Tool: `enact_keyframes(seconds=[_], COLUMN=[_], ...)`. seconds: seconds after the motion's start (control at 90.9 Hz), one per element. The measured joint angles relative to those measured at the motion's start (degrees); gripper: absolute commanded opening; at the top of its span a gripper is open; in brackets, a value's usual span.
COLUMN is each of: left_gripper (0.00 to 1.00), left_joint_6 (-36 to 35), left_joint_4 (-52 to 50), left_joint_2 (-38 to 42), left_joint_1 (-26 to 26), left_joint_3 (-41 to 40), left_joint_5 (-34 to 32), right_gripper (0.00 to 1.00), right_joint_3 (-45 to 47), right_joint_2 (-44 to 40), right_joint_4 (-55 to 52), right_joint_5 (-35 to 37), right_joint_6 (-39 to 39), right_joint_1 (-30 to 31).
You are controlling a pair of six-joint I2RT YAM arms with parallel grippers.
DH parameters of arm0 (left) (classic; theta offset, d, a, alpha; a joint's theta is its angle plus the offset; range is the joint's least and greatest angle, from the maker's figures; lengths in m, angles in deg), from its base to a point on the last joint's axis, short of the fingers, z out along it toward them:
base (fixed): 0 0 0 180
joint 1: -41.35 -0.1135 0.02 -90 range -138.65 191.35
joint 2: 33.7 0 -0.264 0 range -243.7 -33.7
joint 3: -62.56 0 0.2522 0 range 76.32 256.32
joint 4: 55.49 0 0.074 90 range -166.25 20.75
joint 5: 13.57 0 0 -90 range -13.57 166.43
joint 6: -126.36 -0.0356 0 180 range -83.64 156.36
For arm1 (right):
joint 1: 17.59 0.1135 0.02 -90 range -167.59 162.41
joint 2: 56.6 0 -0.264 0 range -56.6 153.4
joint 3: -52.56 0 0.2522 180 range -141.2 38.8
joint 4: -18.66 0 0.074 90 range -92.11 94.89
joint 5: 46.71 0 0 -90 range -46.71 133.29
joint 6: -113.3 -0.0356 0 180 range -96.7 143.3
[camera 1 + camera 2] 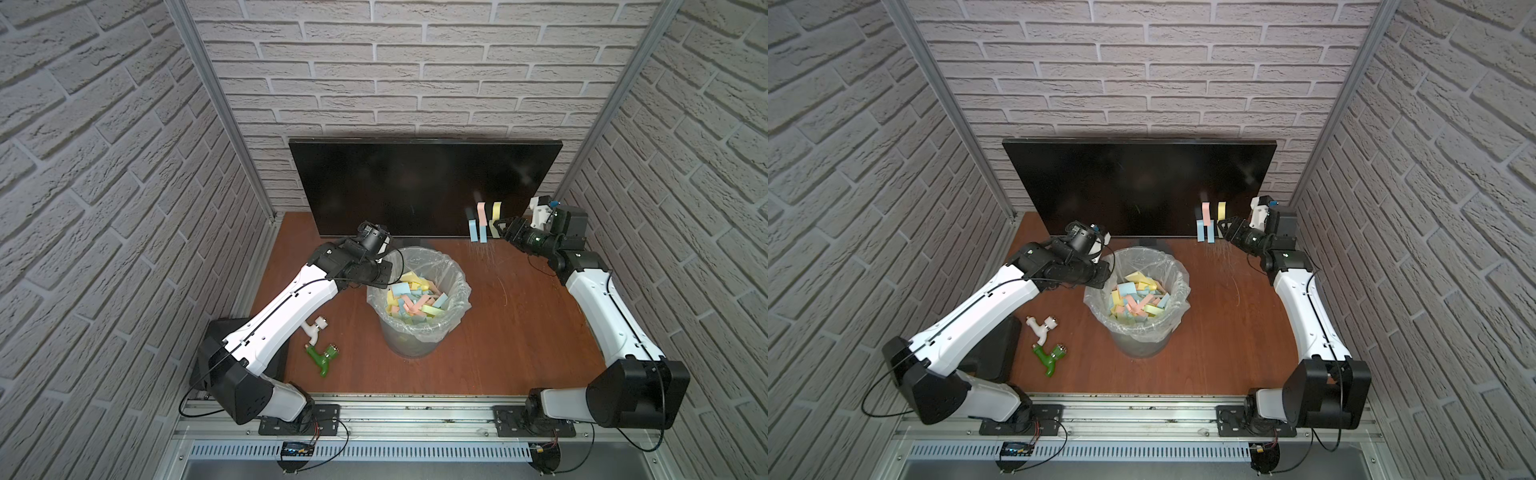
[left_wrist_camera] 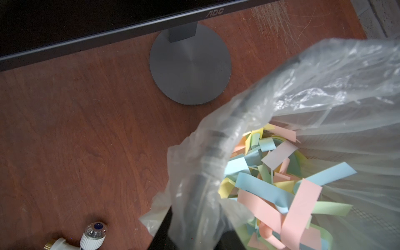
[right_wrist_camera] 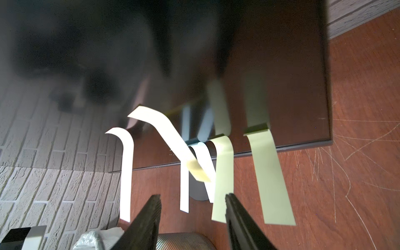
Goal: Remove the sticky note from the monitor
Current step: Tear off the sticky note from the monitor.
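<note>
Five narrow sticky notes [image 1: 481, 212] at least, maybe six, hang on the one monitor [image 1: 395, 187], all close together at the lower right corner of its screen. Two are blue, one pink, one yellow, and the rest pale green. Each is stuck only by its upper end, so the free tails curl off the glass and the lower ones pass below the bezel, which gives a jaw something to take. The right gripper [image 3: 192, 195] is just before them, jaws partly apart and holding nothing. The tail of a pale green note [image 3: 223, 173] lies near one finger, and I judge it the next to pinch. The left gripper [image 1: 386, 277] sits narrow on the far left rim of the one waste bin [image 1: 457, 266], and it seems to pinch rim and liner to steady it. Inside lie discarded strips [image 1: 415, 303], too many to count. Two taps, a white tap [image 1: 313, 326] and a green tap [image 1: 322, 357], lie idle at the near left of the table [image 1: 519, 332]
</note>
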Motion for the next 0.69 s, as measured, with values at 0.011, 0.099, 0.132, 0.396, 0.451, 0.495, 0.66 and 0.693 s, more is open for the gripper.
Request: enact_keyframes(seconds=[0.011,0.099,0.132,0.396,0.451,0.495,0.66,0.693], left_gripper=[0.31,0.31,0.31,0.31,0.31,0.3,0.3,0.3], left_joint_6=[0.0,0.0,0.0,-0.2,-0.2,-0.3,-0.4,-0.4], left_joint_4=[0.0,0.0,0.0,0.0,0.0,0.0,0.0,0.0], left_joint_2=[0.0,0.0,-0.1,-0.1,-0.1,-0.1,-0.1,-0.1], left_joint_1=[0.0,0.0,0.0,0.0,0.0,0.0,0.0,0.0], left_joint_3=[0.0,0.0,0.0,0.0,0.0,0.0,0.0,0.0], left_joint_5=[0.0,0.0,0.0,-0.3,-0.3,-0.3,-0.3,-0.4], right_gripper=[0.52,0.51,0.51,0.5,0.5,0.5,0.48,0.47], right_joint_3=[-0.1,-0.4,-0.5,-0.7,-0.7,-0.7,-0.7,-0.7], right_joint_2=[0.1,0.8,1.1,3.7,3.9,3.9,3.9,3.9], right_joint_4=[0.0,0.3,0.4,2.1,2.6,2.9,4.2,4.5], right_joint_5=[0.0,-0.1,-0.2,-1.2,-1.8,-2.1,-2.7,-2.8], right_joint_6=[0.0,0.1,0.0,-0.2,-0.2,-0.2,-0.2,-0.2], right_joint_1=[0.0,0.0,0.0,0.0,0.0,0.0,0.0,0.0])
